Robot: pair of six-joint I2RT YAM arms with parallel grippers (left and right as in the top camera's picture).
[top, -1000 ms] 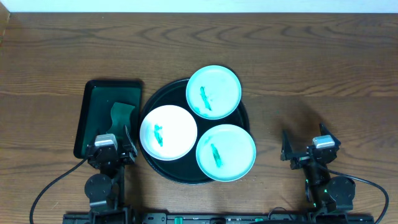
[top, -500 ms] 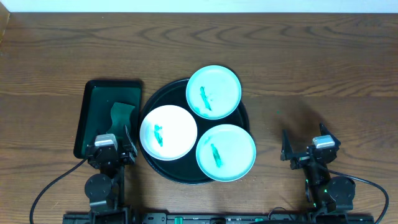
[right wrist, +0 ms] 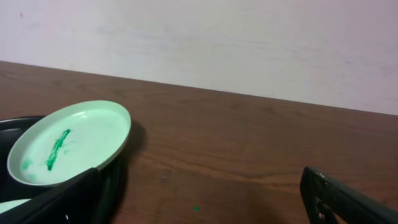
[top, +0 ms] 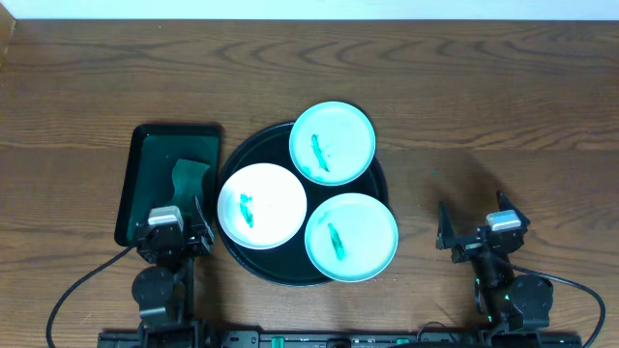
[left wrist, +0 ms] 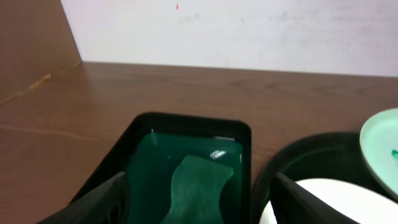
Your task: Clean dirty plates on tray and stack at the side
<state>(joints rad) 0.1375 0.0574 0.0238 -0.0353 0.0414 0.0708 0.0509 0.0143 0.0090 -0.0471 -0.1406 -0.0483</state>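
Note:
The round black tray (top: 259, 267) sits mid-table and holds three plates. A white plate (top: 271, 196) with a small teal smear lies at its left. A mint-green plate (top: 343, 133) lies at the back and another mint-green plate (top: 363, 230) at the front right, each with a teal smear. The back plate also shows in the right wrist view (right wrist: 87, 137). My left gripper (top: 177, 220) is open and empty at the front left, by the green tray. My right gripper (top: 474, 227) is open and empty at the front right, over bare table.
A rectangular dark-green tray (top: 147, 174) lies left of the black tray and holds a green sponge (top: 189, 177), also seen in the left wrist view (left wrist: 199, 186). Bare wooden table lies to the right of the black tray and at the back.

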